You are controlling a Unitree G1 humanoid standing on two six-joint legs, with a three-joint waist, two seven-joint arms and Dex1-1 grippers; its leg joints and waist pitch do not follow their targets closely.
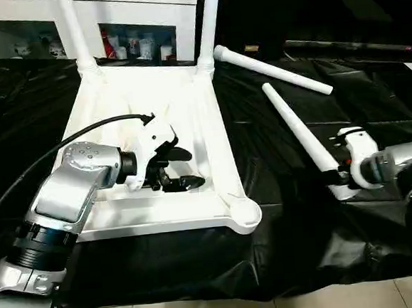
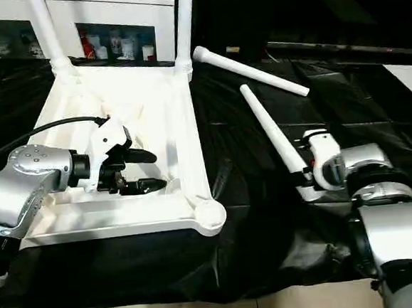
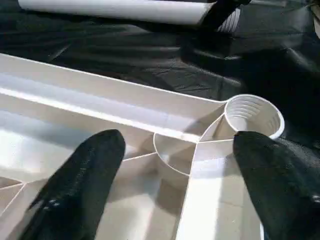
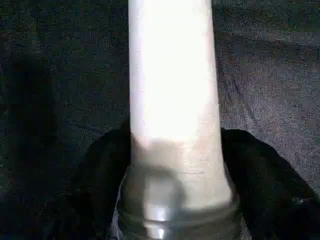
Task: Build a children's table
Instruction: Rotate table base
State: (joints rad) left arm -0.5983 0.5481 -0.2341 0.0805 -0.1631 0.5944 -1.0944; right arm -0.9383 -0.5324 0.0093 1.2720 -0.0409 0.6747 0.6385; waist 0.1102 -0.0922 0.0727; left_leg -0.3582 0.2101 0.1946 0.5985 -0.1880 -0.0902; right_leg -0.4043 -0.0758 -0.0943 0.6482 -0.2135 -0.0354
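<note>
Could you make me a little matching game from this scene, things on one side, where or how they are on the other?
1 tabletop
2 nearer loose leg
3 farther loose leg
4 left gripper

A between the right gripper's fingers
B underside up on the black sheet
C lying untouched
D open above the tabletop's ribs

Pairs: 1-B, 2-A, 3-C, 4-D

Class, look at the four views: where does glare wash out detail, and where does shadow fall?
Right wrist view: the leg between the right gripper's black fingers is blown out to flat white, with shadow darkening its flared end. Left eye view: the tabletop glares; the left gripper shadows the ribs beneath. Left wrist view: the near fingers are blurred.
</note>
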